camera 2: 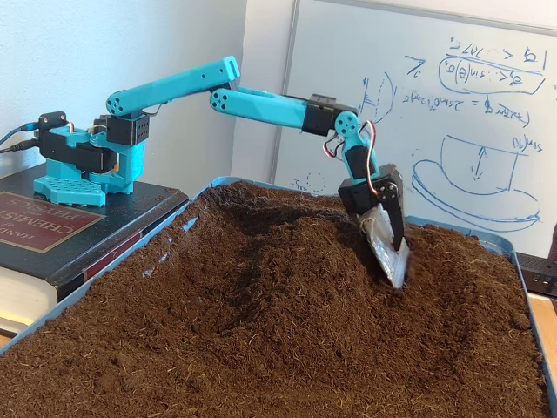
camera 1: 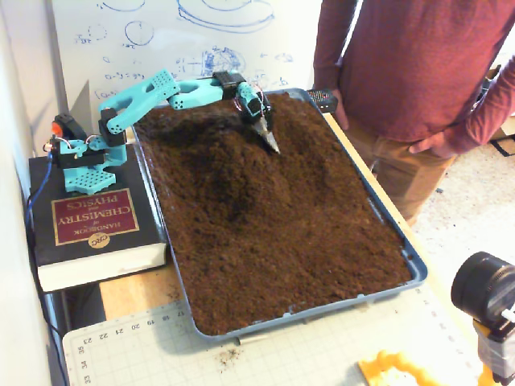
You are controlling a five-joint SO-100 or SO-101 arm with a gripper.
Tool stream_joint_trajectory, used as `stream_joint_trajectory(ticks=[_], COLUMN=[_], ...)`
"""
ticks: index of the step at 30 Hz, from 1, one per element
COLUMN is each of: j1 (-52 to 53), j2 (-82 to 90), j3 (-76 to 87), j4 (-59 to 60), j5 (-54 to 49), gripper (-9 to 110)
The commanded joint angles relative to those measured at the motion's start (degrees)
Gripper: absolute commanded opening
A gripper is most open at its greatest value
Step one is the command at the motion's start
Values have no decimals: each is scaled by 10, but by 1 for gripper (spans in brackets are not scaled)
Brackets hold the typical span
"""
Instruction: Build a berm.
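we see a teal arm (camera 1: 173,90) (camera 2: 261,104) reaching from its base on a thick chemistry handbook (camera 1: 92,221) (camera 2: 52,231), which lies just beside the left wall of a blue tray (camera 1: 402,257) (camera 2: 178,222) in the higher fixed view. the tray is filled with dark brown soil. the arm ends in a metal scoop (camera 1: 269,138) (camera 2: 389,252), tilted steeply downward with its tip touching the soil near the tray's far edge. the gripper (camera 1: 261,121) (camera 2: 374,209) carries the scoop, but we cannot tell from either view whether its jaws are clenched or released, since the black wrist parts hide them.

the berm (camera 1: 205,165) (camera 2: 261,261) lies in the far left part of the tray, a rounded ridge of crumbly soil running from the far edge toward the tray's middle, with a shadowed slope on its left side. the scoop tip meets its right flank. the soil toward the tray's near edge and right wall lies flatter.

a person in a red sweater (camera 1: 410,64) stands beside the tray's right wall. a whiteboard (camera 1: 161,40) (camera 2: 418,113) with blue sketches stands behind the far edge.
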State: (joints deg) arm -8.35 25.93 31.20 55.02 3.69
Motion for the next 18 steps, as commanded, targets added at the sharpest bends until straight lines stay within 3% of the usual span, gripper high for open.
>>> stream_joint_trajectory(ticks=[1,18], j1=[18,2], j2=[69,91], j3=[-4,-4], j4=[47,207], j5=[-26,-19], gripper=[1,1])
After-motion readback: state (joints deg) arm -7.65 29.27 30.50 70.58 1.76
